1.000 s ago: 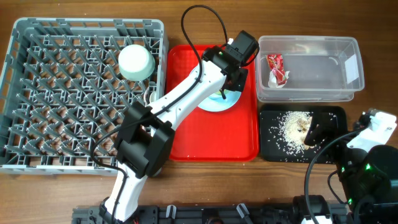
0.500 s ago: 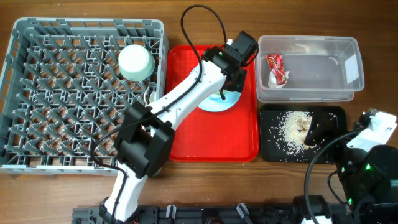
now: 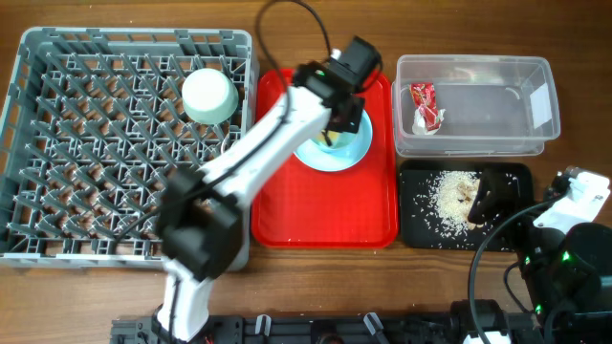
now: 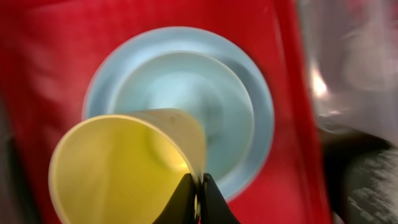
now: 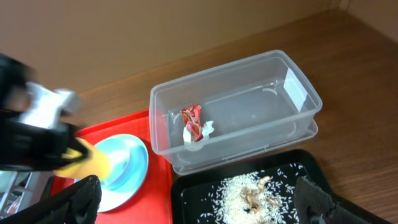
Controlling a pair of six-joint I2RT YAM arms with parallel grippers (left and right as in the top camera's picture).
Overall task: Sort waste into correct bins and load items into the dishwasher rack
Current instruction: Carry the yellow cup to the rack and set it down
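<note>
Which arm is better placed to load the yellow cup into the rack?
Left. The left gripper holds the yellow cup by its rim over the light blue plate; the right gripper is over the black tray.

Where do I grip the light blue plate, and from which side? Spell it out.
Pinch the light blue plate by its rim, a finger above and below the lip: it lies flat on the red tray, so nothing else offers a hold. Probably approach its robot-side edge, where bare tray lies; the clear tub crowds the right.
</note>
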